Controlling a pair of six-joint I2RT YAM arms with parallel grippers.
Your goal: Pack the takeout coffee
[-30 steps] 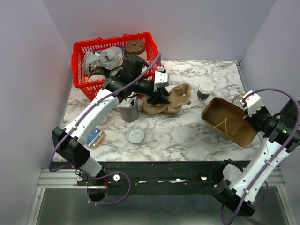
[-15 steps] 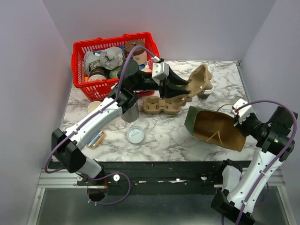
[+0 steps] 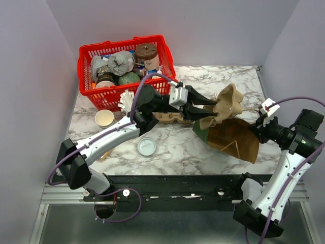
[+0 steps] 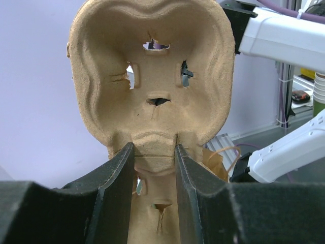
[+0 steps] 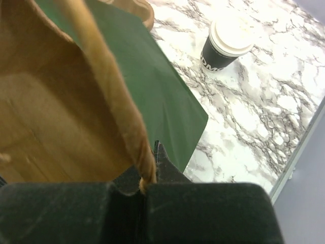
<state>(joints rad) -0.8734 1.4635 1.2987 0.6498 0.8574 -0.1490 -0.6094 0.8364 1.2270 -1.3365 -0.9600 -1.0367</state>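
Note:
My left gripper (image 3: 211, 109) (image 4: 153, 152) is shut on the middle ridge of a brown pulp cup carrier (image 3: 228, 101) (image 4: 152, 71). It holds the carrier in the air over the mouth of a paper bag (image 3: 231, 140) (image 5: 51, 101). The bag is brown inside and green outside. My right gripper (image 3: 261, 128) (image 5: 147, 175) is shut on the bag's twisted paper handle (image 5: 109, 86) and keeps the bag tilted. The takeout coffee (image 5: 227, 43), a dark-sided cup with a white lid, stands on the marble beyond the bag. In the top view the carrier hides it.
A red basket (image 3: 87, 53) full of items stands at the back left. More pulp carriers (image 3: 167, 118) lie under the left arm. A loose white lid (image 3: 147, 146) and a lidless paper cup (image 3: 104, 118) sit on the marble table (image 3: 203, 76) at the left.
The left arm lifted the pulp carrier off the table and swung it right, over the bag. The right arm pulled the bag left and tipped it toward the carrier.

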